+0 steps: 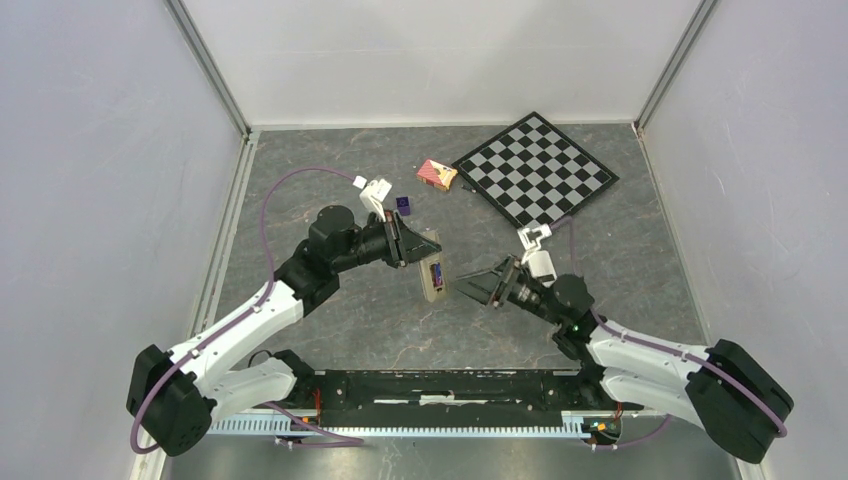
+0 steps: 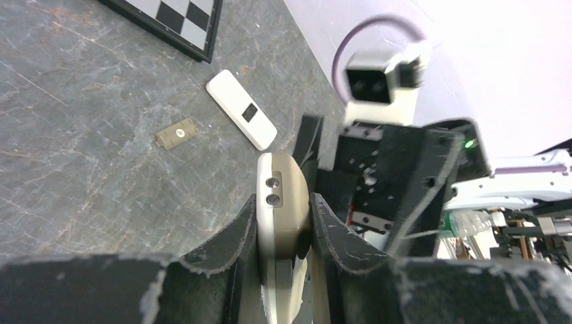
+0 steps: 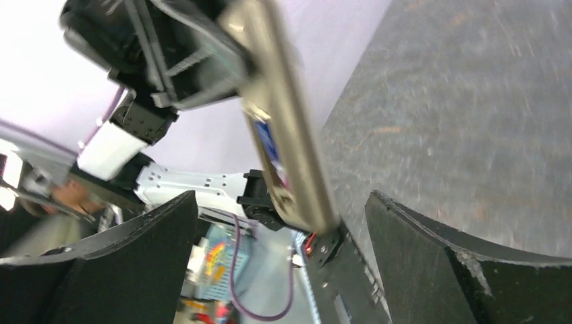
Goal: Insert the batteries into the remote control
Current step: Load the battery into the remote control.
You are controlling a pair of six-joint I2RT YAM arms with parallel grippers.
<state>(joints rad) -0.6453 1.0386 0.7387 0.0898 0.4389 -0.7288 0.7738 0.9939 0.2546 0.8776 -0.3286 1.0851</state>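
Note:
The olive-tan remote control (image 1: 432,268) hangs above the table, and my left gripper (image 1: 424,250) is shut on its upper end. Seen from the left wrist, the fingers (image 2: 226,246) press both sides of the remote's rounded end (image 2: 283,202). A purple-blue battery (image 1: 437,275) sits in the open bay on its back, and shows again in the right wrist view as a blue battery (image 3: 268,143) in the tan shell (image 3: 287,135). Just right of the remote, my right gripper (image 1: 474,285) is open and wide, holding nothing, with the remote's lower end between and beyond its fingers (image 3: 432,250).
A checkerboard (image 1: 535,168) lies at the back right, with a small red-orange box (image 1: 437,174) beside it. A small dark blue object (image 1: 403,206) lies behind the left gripper. On the table there are also a white remote (image 2: 241,118) and a tan battery cover (image 2: 176,133).

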